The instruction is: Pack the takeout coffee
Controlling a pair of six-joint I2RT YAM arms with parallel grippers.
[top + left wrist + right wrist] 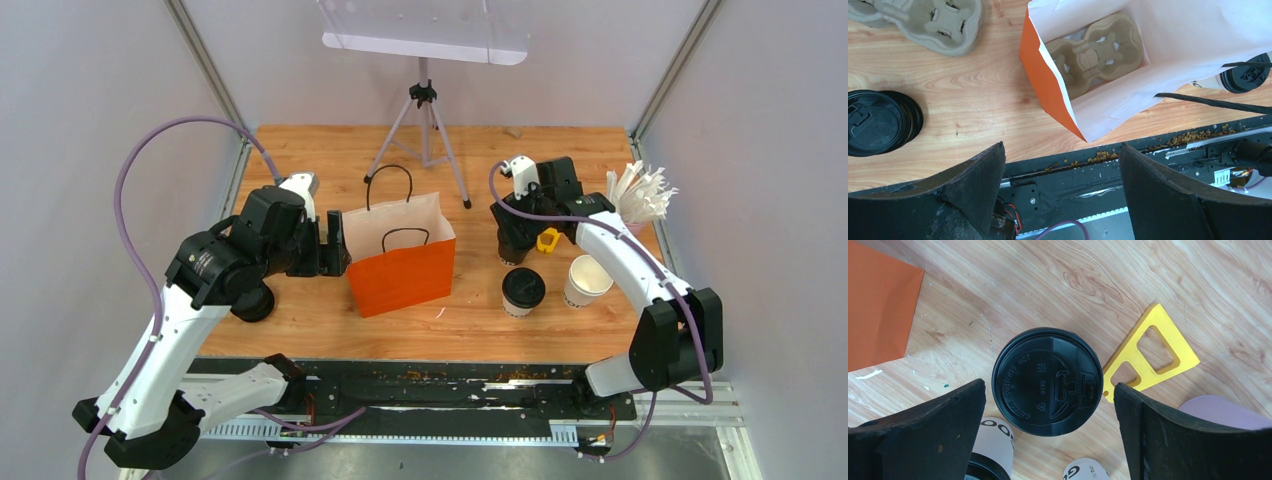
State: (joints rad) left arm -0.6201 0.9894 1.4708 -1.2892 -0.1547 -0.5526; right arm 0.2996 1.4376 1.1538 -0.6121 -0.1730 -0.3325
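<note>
Takeout coffee cups (522, 290) upright on the bench (300, 330) right of the orange bag (400, 280), one black lid (1047, 381) between the fingers (948, 425) of the wide-open, empty right end effector (1048, 385), left end effector (1062, 146) slightly less open; light, crushable paper, likely best gripped gently beneath the lid.

Black lid (1047, 381), right wrist view: raised lettering curved along the left rim reads "CAUTION CONTENTS HOT". Near the centre is a short raised code. The digits "125" are legible; the leading character is not. Below the code is a small raised triangle symbol. Above it is a small square mark, content unreadable.

White cup (994, 439), lower left: dark printed letters "OO", the rest hidden.

Second white cup (1083, 471), bottom edge: dark printed letters "GO", the rest cut off.
</note>
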